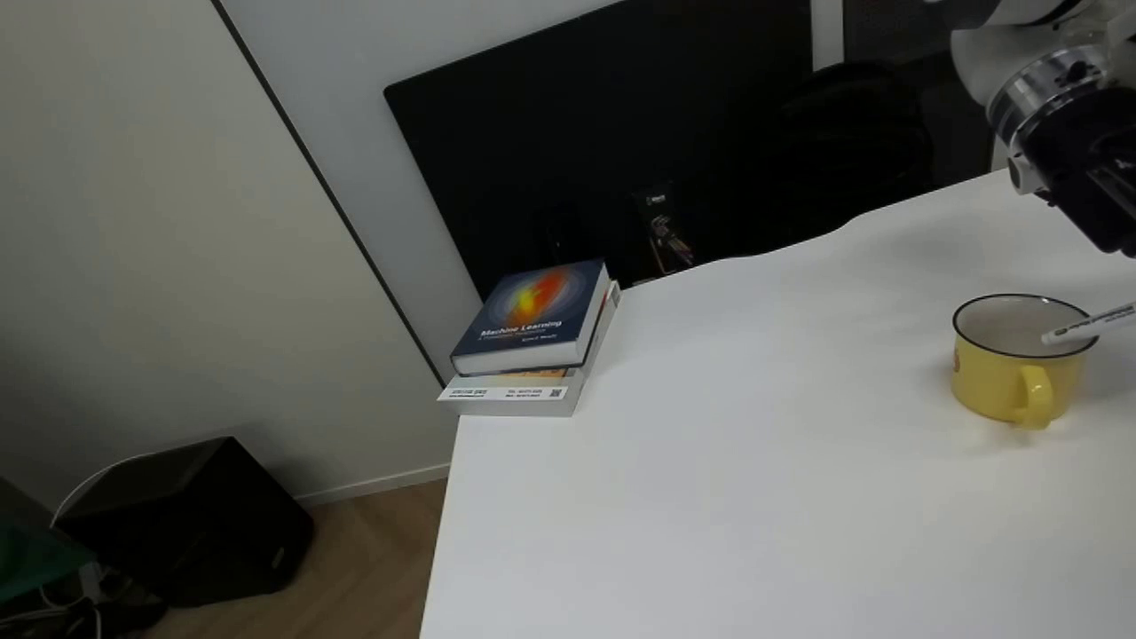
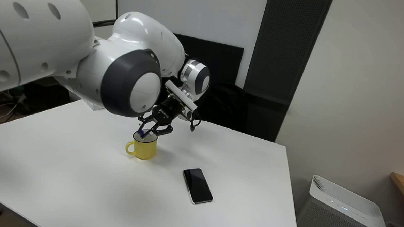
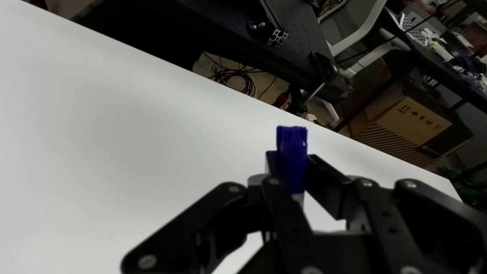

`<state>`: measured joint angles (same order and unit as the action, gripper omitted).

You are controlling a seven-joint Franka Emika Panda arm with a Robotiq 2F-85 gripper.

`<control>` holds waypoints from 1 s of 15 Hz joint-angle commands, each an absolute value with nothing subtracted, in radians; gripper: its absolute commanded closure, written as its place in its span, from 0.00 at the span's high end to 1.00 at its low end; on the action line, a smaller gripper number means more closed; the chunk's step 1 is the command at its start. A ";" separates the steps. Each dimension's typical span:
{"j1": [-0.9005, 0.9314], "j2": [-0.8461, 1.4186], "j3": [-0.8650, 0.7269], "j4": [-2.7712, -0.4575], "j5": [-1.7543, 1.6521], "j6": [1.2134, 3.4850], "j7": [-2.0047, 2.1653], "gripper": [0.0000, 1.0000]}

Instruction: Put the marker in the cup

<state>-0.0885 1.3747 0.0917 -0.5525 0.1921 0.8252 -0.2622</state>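
Note:
The marker has a whitish-grey body with dark print, which shows tilted in an exterior view (image 1: 1092, 325). Its lower tip reaches over the cup's rim into the opening there. Its blue cap shows in the wrist view (image 3: 292, 152). The cup, a yellow mug with a dark rim and pale inside, stands upright on the table in both exterior views (image 1: 1007, 386) (image 2: 146, 150). My gripper (image 3: 291, 169) is shut on the marker's capped end. In an exterior view the gripper (image 2: 143, 133) is at the cup's mouth. Whether the marker touches the cup I cannot tell. The cup is not visible in the wrist view.
A black phone (image 2: 198, 186) lies on the white table (image 2: 89, 193) near the cup. A stack of books (image 1: 532, 328) stands at a table corner. A dark monitor-like panel (image 1: 603, 151) is behind the table. A white appliance (image 2: 342, 203) stands beyond the table's edge.

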 commanded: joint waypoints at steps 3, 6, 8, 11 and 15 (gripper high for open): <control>-0.088 1.412 0.083 -0.477 0.192 0.805 -0.218 0.06; -0.090 1.411 0.083 -0.476 0.199 0.809 -0.214 0.06; -0.088 1.408 0.084 -0.474 0.200 0.811 -0.213 0.06; -0.081 1.406 0.082 -0.472 0.196 0.822 -0.211 0.06; -0.073 1.406 0.081 -0.470 0.194 0.842 -0.207 0.06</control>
<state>-0.0826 1.3828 0.0825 -0.5282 0.1925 0.8427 -0.2542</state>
